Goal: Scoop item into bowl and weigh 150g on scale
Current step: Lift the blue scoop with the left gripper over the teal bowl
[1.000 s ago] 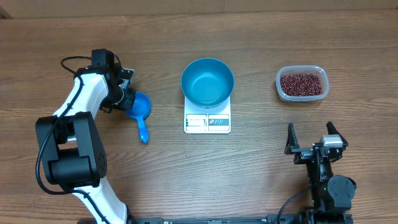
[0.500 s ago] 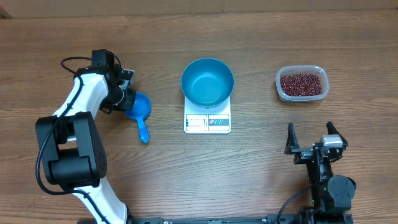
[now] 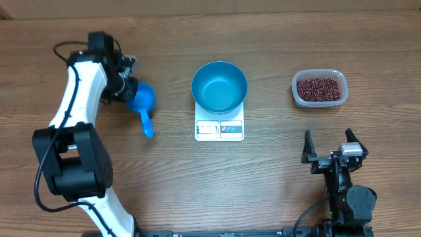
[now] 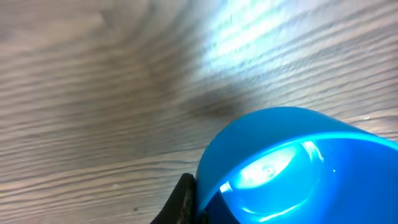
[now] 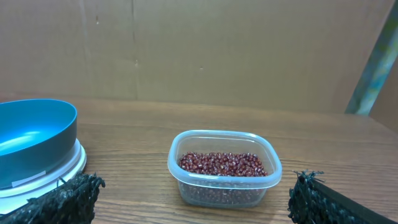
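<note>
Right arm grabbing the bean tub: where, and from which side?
Probably pinch the tub's near long wall at the rim, one finger inside, descending from above on the right gripper's side. That wall is straight, the top is open, and the beans sit below the rim.

This is a robotics lab bench: a white-and-black jointed robot arm point(image 3: 75, 99) at the left and a black robot arm point(image 3: 342, 172) at the near right stand at a bare wood-grain table point(image 3: 197, 191). A small flat white square kitchen scale point(image 3: 219, 130) sits mid-table. A plain brown board wall point(image 5: 217, 50) closes the far side.
</note>
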